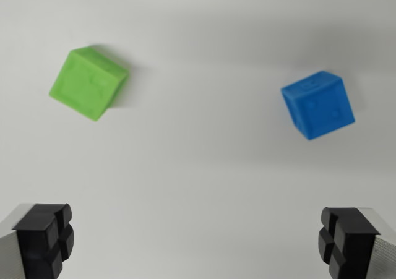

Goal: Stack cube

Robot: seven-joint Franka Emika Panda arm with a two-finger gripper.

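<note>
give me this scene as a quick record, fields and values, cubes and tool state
view: wrist, looking down
surface: plain white table
green cube: wrist view's left, on the table, alone
blue cube: wrist view's right, on the table, alone
cubes: apart, not stacked
tool: open, empty, fingers at the bottom corners
contact: none with either cube

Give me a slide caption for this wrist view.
Open tool above a white table, green cube and blue cube apart.

A plain white table (198, 180) carries a green cube (88, 83) and a blue cube (318, 104), well apart.
</note>
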